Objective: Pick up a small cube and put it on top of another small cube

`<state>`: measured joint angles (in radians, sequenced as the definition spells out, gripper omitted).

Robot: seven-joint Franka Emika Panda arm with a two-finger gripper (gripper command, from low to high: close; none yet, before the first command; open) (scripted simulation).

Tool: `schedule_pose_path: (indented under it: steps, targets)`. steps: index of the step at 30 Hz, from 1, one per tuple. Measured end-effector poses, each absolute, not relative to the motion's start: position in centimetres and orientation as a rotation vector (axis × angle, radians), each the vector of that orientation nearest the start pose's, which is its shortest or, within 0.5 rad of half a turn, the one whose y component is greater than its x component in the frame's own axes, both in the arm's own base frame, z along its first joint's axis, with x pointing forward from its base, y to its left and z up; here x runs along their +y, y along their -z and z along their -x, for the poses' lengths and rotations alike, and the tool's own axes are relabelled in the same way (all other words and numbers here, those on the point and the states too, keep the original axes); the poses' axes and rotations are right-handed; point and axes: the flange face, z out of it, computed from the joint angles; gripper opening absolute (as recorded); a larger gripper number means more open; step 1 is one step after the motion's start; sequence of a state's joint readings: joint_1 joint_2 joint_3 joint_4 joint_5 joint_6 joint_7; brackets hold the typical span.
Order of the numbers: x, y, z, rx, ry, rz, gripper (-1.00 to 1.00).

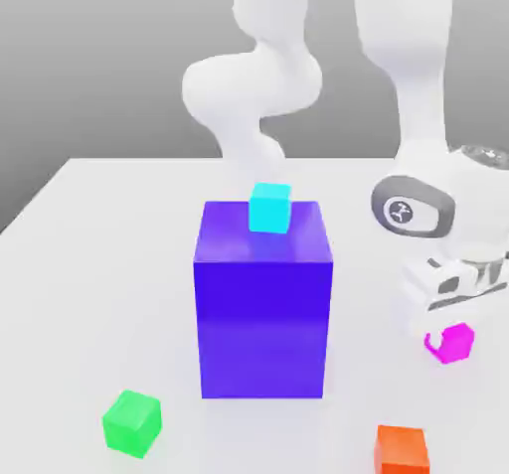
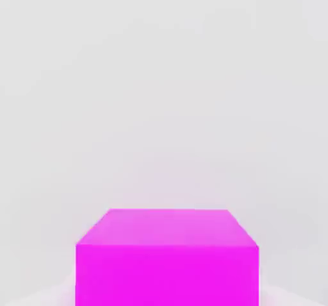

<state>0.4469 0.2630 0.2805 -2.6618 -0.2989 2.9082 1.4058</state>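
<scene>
At four o'clock from the big blue block (image 1: 262, 298), the gripper (image 1: 449, 335), clamped shut on the pink cube (image 1: 452, 344), could drop it if the hold is shallow.

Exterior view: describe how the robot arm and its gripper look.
The arm is glossy white, built of thick rounded segments. Near the wrist sits a grey round cap with a small white emblem. The gripper is a blocky white body with dark slots.

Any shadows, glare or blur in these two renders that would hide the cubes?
Exterior view: flat, even light; soft shading under the big blue block; cyan cube, green cube, orange cube all sharp-edged, no glare. Hand view: magenta cube crisp, with a faint pink glow on the pale table around it.
</scene>
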Motion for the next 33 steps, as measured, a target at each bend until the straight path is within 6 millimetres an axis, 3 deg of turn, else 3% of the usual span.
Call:
schedule_pose_path:
  steps: [3, 5, 7, 12, 17, 20, 22, 23, 25, 29, 30, 33]
  targets:
    - [29.3, -18.7, -29.0, 0.619, 0.004, 3.073, -1.00]
    - [28.2, -20.2, -31.6, 0.668, 0.016, 3.046, -1.00]
    - [25.3, -21.2, -35.1, 0.739, 0.026, 3.021, -1.00]
    - [14.6, -23.4, -43.1, 0.947, 0.052, 2.944, -1.00]
    - [1.2, -25.9, -47.7, 1.147, 0.089, 2.846, -1.00]
    - [-7.3, -27.0, -48.0, 1.252, 0.107, 2.794, -1.00]
    - [-13.0, -27.0, -46.8, 1.319, 0.097, 2.779, -1.00]
    - [-14.4, -26.3, -45.8, 1.329, 0.068, 2.798, -1.00]
    - [-14.9, -24.0, -44.6, 1.320, 0.017, 2.838, -1.00]
    - [-14.9, -19.0, -44.2, 1.312, 0.001, 2.853, -1.00]
    - [-14.9, -18.2, -44.2, 1.313, 0.000, 2.854, 1.00]
    - [-14.9, -18.2, -44.2, 1.313, 0.000, 2.854, 1.00]
